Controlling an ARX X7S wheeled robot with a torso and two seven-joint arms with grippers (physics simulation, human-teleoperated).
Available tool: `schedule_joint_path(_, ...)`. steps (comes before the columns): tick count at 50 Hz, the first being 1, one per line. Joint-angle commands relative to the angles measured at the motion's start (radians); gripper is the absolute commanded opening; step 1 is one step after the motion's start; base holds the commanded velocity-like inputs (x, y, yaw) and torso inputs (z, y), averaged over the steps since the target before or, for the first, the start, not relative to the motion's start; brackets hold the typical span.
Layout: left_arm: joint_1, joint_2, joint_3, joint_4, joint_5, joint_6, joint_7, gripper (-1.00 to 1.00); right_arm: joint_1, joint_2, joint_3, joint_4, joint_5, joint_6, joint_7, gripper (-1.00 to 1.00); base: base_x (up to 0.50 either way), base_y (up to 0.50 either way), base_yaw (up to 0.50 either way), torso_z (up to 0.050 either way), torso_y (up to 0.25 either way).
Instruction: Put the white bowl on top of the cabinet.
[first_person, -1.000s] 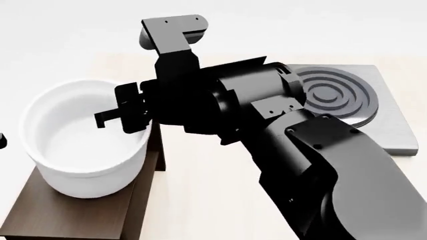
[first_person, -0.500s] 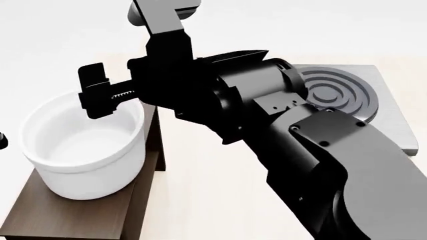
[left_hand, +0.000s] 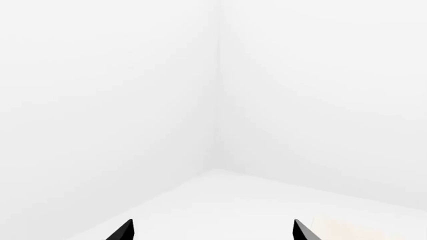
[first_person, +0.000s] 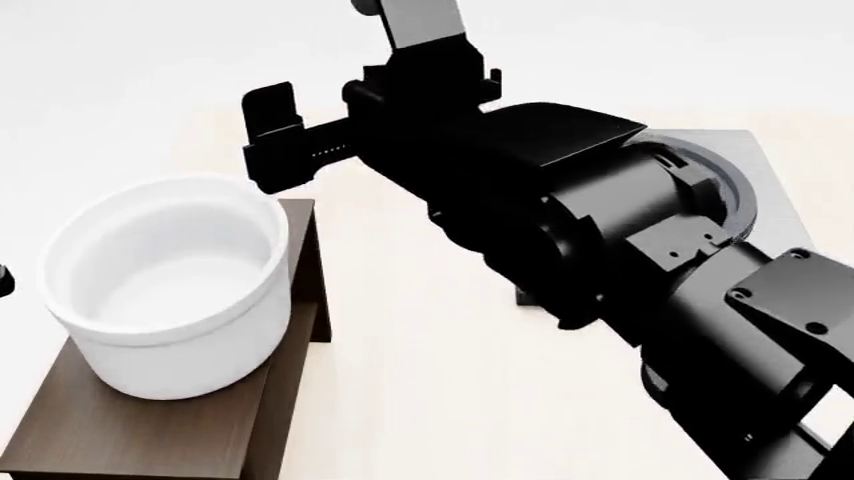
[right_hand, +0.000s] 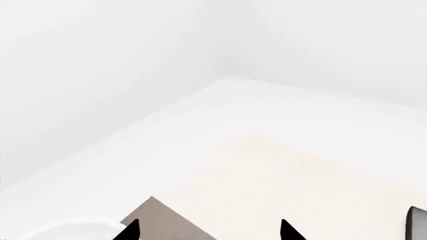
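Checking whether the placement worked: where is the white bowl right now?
In the head view the white bowl stands upright on the dark cabinet at lower left, with the right claw above its rim, not touching it.

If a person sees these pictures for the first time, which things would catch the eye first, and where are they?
Probably the big black right arm, crossing the head view from lower right, its right gripper open and empty above and behind the white bowl. Next, that glossy bowl at the left, sitting on the cabinet. The grey stove plate peeks out behind the arm at the right.
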Motion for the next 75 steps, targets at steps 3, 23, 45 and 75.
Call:
schedule_joint_path(3, 0.000, -0.002, 0.004, 0.002, 0.000, 0.001, -0.002, 1.00, -0.051, 0.136, -0.003, -0.161, -0.066, -0.100, 0.131, 1.00, 0.00, 0.00, 0.00, 0.000, 0.000)
schedule_joint_path(23, 0.002, -0.002, 0.016, 0.000, -0.001, 0.005, 0.001, 1.00, -0.126, 0.332, -0.028, -0.392, -0.176, -0.196, 0.358, 1.00, 0.00, 0.00, 0.00, 0.000, 0.000)
schedule_joint_path(45, 0.009, -0.005, 0.026, 0.010, -0.006, 0.009, 0.007, 1.00, -0.237, 0.510, -0.063, -0.555, -0.262, -0.258, 0.576, 1.00, 0.00, 0.00, 0.00, 0.000, 0.000)
schedule_joint_path(75, 0.018, -0.014, 0.044, 0.024, -0.007, 0.018, 0.019, 1.00, -0.317, 0.681, -0.090, -0.707, -0.393, -0.302, 0.834, 1.00, 0.00, 0.00, 0.00, 0.000, 0.000)
